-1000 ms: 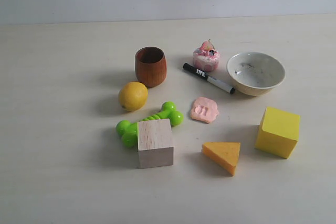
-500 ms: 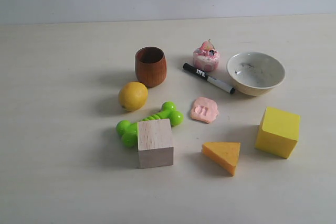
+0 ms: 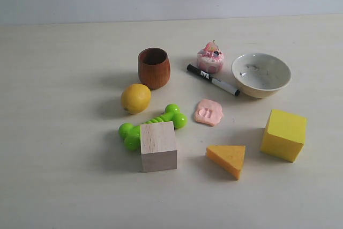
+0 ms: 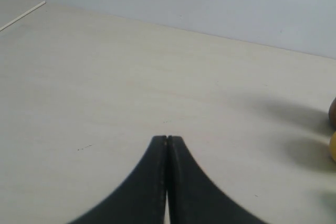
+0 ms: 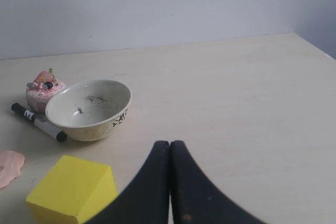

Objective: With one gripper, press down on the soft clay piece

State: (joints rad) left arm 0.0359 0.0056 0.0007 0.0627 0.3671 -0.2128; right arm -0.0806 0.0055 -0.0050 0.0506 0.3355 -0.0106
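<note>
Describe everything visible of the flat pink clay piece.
The soft clay piece is a small, flat salmon-pink blob with a lumpy, irregular outline and a matte surface. Short parallel grooves dent its top. It lies flat on the pale table and touches nothing else. In the exterior view the black marker lies beyond it and the orange wedge lies nearer the camera.

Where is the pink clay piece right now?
In the exterior view the clay lies flat just right of centre, between the marker and the orange wedge, right of the green bone.
</note>
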